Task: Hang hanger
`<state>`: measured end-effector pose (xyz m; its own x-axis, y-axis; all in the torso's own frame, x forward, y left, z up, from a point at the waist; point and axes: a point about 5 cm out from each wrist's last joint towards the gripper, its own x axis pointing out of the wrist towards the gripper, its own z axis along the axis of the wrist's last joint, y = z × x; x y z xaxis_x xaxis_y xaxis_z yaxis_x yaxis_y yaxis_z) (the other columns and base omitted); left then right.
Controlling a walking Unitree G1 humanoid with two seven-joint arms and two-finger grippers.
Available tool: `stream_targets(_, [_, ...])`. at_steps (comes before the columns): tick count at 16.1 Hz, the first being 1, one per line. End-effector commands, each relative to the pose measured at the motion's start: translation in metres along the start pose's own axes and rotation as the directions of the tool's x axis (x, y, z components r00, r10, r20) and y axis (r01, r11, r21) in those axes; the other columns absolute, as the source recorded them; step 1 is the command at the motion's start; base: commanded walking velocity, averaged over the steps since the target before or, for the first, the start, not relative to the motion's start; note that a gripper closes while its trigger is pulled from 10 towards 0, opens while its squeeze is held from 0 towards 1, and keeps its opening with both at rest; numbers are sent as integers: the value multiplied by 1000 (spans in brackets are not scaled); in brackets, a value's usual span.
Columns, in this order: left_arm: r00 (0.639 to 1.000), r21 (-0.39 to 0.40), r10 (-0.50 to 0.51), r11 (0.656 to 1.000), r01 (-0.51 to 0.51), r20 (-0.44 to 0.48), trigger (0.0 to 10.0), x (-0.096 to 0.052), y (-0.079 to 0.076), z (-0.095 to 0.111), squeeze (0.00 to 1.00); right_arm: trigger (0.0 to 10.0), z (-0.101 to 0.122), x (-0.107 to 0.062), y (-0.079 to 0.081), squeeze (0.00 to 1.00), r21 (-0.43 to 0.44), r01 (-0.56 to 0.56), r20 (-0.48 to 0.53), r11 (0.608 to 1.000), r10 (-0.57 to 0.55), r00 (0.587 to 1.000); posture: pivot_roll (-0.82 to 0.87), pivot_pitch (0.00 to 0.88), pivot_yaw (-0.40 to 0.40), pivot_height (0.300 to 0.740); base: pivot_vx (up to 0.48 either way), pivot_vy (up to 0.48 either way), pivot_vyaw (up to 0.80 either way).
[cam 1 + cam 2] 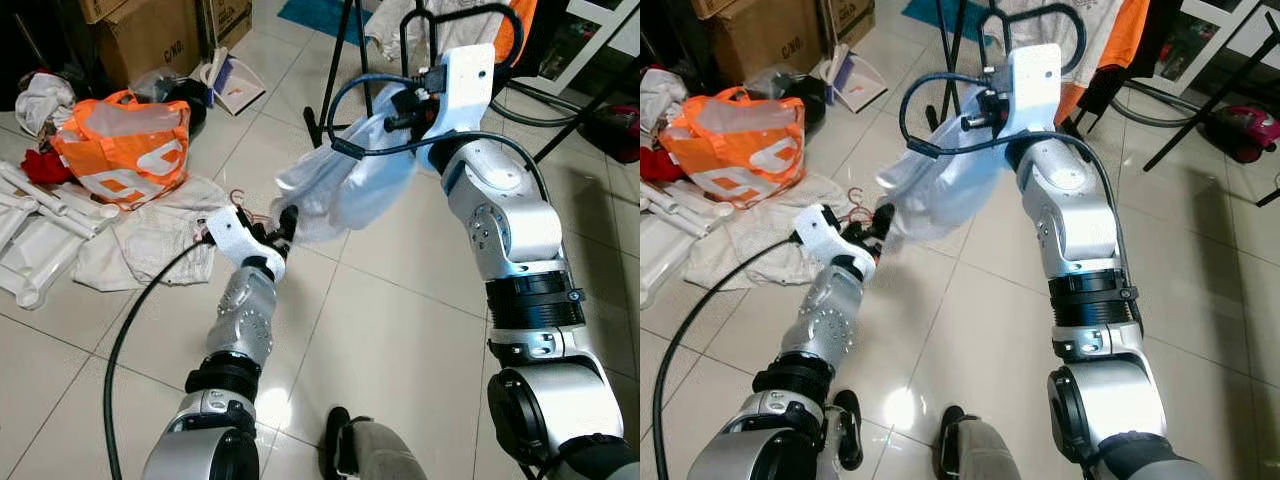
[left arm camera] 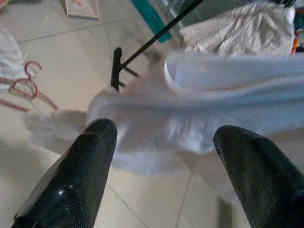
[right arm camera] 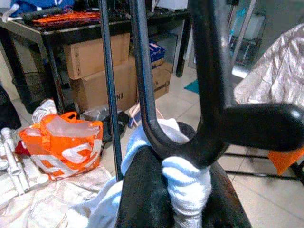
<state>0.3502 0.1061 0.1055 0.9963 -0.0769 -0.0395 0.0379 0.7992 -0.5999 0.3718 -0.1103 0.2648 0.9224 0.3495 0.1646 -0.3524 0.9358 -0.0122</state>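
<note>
I see right gripper (image 3: 183, 190) squeezing black hanger (image 3: 209, 137) with white shirt (image 1: 345, 185), up by rack. Left gripper (image 2: 166, 156) wide open, just below shirt, above tile floor (image 1: 400, 330).

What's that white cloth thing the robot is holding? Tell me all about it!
The white cloth looks like a soft, thin, pale garment, crumpled and sagging in the air above the tiled floor. The right gripper pinches its upper end, bunched together with a black hanger. Its lower end droops toward the left gripper, whose fingers stand open in front of it; I cannot tell if they touch it.
</note>
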Motion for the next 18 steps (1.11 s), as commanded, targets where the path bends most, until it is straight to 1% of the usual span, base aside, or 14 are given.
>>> stream_targets(1, [999, -21, -52, 998, 52, -1, 10000, 0, -23, -5, 0, 0, 6, -3, -3, 0, -9, 3, 23, 1000, -3, 1000, -155, 231, -172, 740, 0, 0, 0])
stream_targets(3, [998, -20, -56, 998, 56, 0, 10000, 0, -23, -3, 0, 0, 5, -4, -3, 0, -8, 1, 20, 1000, -1, 1000, -150, 228, -173, 740, 0, 0, 0])
stream_targets(4, [999, -17, -42, 999, 42, -10, 10000, 1, -20, -5, 0, 0, 5, -4, -1, 0, -4, -1, 20, 1000, 1, 1000, -150, 227, -174, 740, 0, 0, 0])
stream_targets(6, [999, -41, -2, 999, 0, -45, 10000, 4, -12, -10, 0, 0, 7, -4, 2, 0, 1, -11, 25, 1000, 11, 1000, -149, 224, -177, 740, 0, 0, 0])
stream_targets(9, [997, -58, 11, 998, -16, -79, 10000, 6, -10, -15, 0, 0, 9, -4, 4, 0, 6, -18, 30, 1000, 18, 999, -155, 224, -180, 740, 0, 0, 0])
stream_targets(10, [995, -72, 8, 997, -15, -95, 10000, 8, -12, -18, 0, 0, 11, -5, 6, 0, 8, -24, 34, 1000, 24, 999, -159, 225, -181, 740, 0, 0, 0])
stream_targets(15, [993, -78, 1, 997, -11, -119, 10000, 11, -18, -24, 0, 0, 18, -6, 14, 0, 22, -45, 51, 999, 43, 998, -163, 226, -182, 740, 0, 0, 0])
stream_targets(18, [994, -88, -3, 996, -7, -113, 10000, 13, -20, -23, 0, 0, 21, -6, 15, 0, 25, -48, 53, 999, 47, 997, -173, 231, -179, 740, 0, 0, 0])
